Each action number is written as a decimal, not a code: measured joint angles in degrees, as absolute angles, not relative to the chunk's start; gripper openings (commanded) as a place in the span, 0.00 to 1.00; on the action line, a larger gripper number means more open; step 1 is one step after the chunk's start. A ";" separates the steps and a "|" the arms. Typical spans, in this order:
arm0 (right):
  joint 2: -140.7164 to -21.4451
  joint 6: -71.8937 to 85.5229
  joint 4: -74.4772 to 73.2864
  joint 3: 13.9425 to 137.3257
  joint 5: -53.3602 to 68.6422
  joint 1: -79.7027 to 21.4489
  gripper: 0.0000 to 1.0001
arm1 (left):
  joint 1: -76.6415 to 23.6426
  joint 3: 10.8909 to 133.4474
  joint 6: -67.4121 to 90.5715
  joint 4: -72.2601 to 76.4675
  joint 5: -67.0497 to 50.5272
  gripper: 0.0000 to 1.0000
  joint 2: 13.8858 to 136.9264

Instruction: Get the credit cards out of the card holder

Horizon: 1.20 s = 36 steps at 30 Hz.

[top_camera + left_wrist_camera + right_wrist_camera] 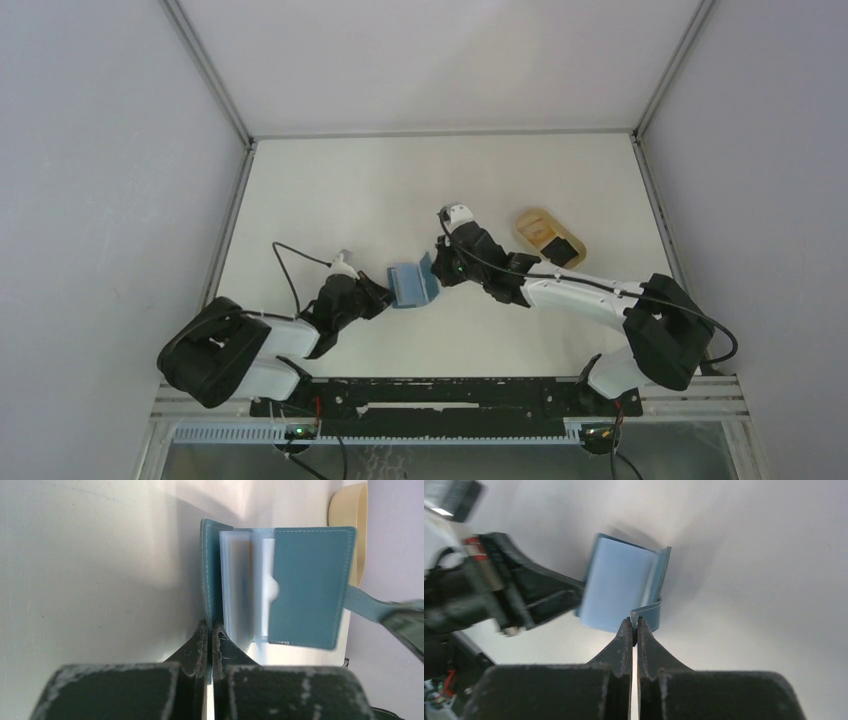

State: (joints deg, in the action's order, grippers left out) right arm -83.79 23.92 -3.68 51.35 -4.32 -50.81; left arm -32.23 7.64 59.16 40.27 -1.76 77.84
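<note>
Two grippers are pinching the teal card holder (410,285) at once, near the middle of the table (340,190); the left gripper (210,628) is squeezing tight on the edge of one cover, and the right gripper (634,626) is squeezing tight on the little snap tab (647,614) of the other cover; between them the holder is being held open like a book. Inside, clear pockets (239,587) are showing in the left wrist view, but whether a card is sitting in them is too hard to tell. A tan card (533,223) and a dark card (566,250) are lying in a tan oval tray on the table, touching each other, well off to the right of the holder. I am guessing the holder is light and soft; the tab is curving and looking floppy, so pulling hard on it is probably going to twist the holder, not open it wider. The clear pockets are looking thin and slippery, and they are likely easy to tear. A card is probably stiff, thin and smooth, so it is likely going to slip from a weak pinch; the best place to take one is likely the bare edge at a pocket's mouth, pinched flat on both faces, while the other gripper is holding the cover beside that pocket.
</note>
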 measured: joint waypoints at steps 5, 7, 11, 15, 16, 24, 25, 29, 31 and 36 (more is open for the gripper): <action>-84.12 24.62 -4.32 46.59 -4.49 -45.89 0.00 | -32.23 7.64 58.59 36.27 -1.72 0.00 73.25; -85.03 24.93 -4.78 45.87 -5.15 -44.21 0.02 | -32.23 7.77 57.82 32.62 -1.26 0.00 70.00; -87.42 26.20 -5.32 45.80 -5.26 -43.40 0.49 | -32.27 9.10 55.64 23.99 0.05 0.00 64.20; -87.74 25.41 -6.13 45.80 -5.80 -44.88 0.64 | -32.23 11.18 53.52 16.80 1.89 0.00 60.82; -87.53 25.12 -6.20 45.84 -6.33 -45.39 0.64 | -32.23 11.42 53.36 15.81 2.07 0.00 60.45; -78.67 22.55 -5.52 46.26 -11.18 -52.60 0.71 | -32.38 13.37 52.01 8.69 3.25 0.00 57.67; -77.38 22.11 -4.93 46.46 -11.55 -53.45 0.72 | -32.40 13.76 51.88 7.73 3.40 0.00 57.36; -74.76 20.32 -3.38 48.75 -11.75 -56.23 0.72 | -32.69 15.03 51.03 4.25 4.32 0.00 56.10; -75.66 19.73 -2.79 50.68 -11.20 -57.10 0.72 | -32.84 15.49 50.83 2.70 4.58 0.00 55.29; -83.05 19.81 -0.45 55.61 -8.43 -58.00 0.72 | -33.50 16.62 50.39 -0.69 5.45 0.00 54.19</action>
State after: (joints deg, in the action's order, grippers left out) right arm -83.05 19.81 -0.45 55.61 -8.43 -58.00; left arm -33.50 16.62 50.39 -0.69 5.45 54.19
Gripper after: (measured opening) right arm 0.720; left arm 0.017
